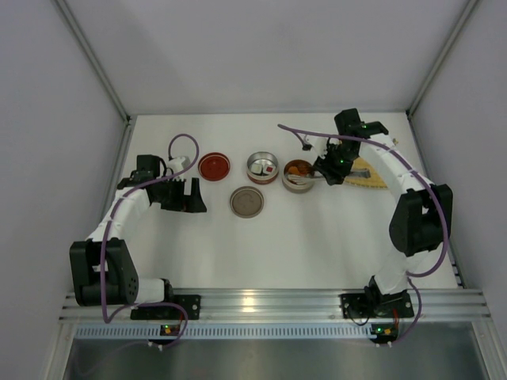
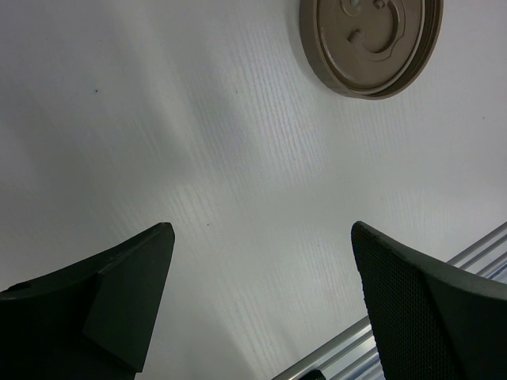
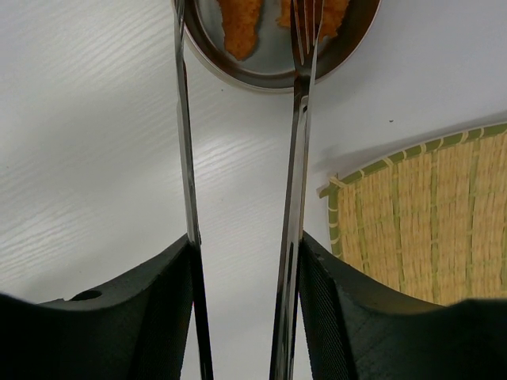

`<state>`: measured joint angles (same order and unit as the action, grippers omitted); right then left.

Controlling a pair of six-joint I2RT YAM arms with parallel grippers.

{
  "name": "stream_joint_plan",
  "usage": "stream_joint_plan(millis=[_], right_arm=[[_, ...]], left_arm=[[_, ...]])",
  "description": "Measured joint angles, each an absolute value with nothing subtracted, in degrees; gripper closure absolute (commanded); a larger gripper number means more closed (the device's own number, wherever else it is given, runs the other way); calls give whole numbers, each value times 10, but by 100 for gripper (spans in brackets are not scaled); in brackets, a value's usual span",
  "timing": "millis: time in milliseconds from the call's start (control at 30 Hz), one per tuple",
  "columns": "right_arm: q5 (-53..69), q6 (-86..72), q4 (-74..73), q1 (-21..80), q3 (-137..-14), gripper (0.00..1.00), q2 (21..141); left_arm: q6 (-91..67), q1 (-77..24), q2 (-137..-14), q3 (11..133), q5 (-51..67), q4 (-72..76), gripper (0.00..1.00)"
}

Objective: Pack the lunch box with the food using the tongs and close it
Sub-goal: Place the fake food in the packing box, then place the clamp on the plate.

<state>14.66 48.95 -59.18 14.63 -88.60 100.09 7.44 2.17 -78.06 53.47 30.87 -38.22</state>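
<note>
My right gripper (image 1: 326, 169) (image 3: 245, 241) is shut on the tongs (image 3: 299, 158), one slim silver arm against each pad and the arms spread apart. Their tips reach over the rim of a round metal lunch box tin (image 3: 269, 79) (image 1: 299, 177), where orange food pieces (image 3: 240, 28) lie. A second tin (image 1: 263, 166) to its left holds small white, dark and red pieces. My left gripper (image 1: 192, 195) (image 2: 261, 229) hangs open over bare table with nothing between its fingers, left of the lids.
A red lid (image 1: 214, 166) lies left of the tins. A brown lid (image 1: 246, 201) (image 2: 371, 43) lies in front of them. The yellow woven mat (image 1: 366, 176) (image 3: 428, 214) sits right of the tins, beside my right gripper. White walls enclose the table.
</note>
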Motion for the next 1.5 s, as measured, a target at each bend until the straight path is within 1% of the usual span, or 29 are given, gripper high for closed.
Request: stream_joint_plan(millis=[67,133,167,200,300,467,567,633,667,700,733,767,833,933,1000,1133,1233,1300,1400,1500], right_arm=[[147,489,-592,146,-886,51,1001],[147,488,-592,146,-886,55,1001],[147,487,-592,146,-886,57,1000],[147,485,-592,146,-886,62,999],[152,473,-590,145,-886,68,987],[181,440,-575,124,-890,70,940],[206,415,-558,77,-890,72,903],[222,387,-542,25,-890,75,886],[224,369,-529,-4,-890,78,881],[223,350,-516,-32,-888,86,877],[220,328,-498,-57,-878,87,872],[212,305,-474,-79,-857,87,862],[195,262,-435,-101,-791,82,830],[171,195,-394,-98,-669,82,763],[151,160,-376,-93,-621,82,733],[101,98,-313,-88,-557,81,710],[62,59,-246,-85,-497,77,698],[44,40,-209,-82,-462,78,691],[29,18,-173,-77,-441,79,696],[12,8,-124,-70,-438,77,718]], left_arm=[[74,22,-781,535,309,-382,2],[74,22,-781,535,309,-382,2],[74,22,-781,535,309,-382,2],[74,22,-781,535,309,-382,2],[74,22,-781,535,309,-382,2],[75,22,-778,535,308,-382,2],[75,22,-771,535,307,-382,2],[75,22,-767,535,307,-382,2],[75,22,-766,535,307,-382,2],[76,22,-765,535,306,-382,2],[77,22,-765,535,306,-382,2],[77,22,-764,535,304,-382,2],[77,22,-763,535,301,-382,2],[78,22,-762,538,298,-382,2],[78,22,-762,546,296,-382,2],[77,22,-762,564,297,-382,2],[77,22,-762,570,297,-382,2],[76,22,-762,571,297,-382,2],[76,22,-762,571,297,-382,2],[76,22,-762,571,296,-382,2]])
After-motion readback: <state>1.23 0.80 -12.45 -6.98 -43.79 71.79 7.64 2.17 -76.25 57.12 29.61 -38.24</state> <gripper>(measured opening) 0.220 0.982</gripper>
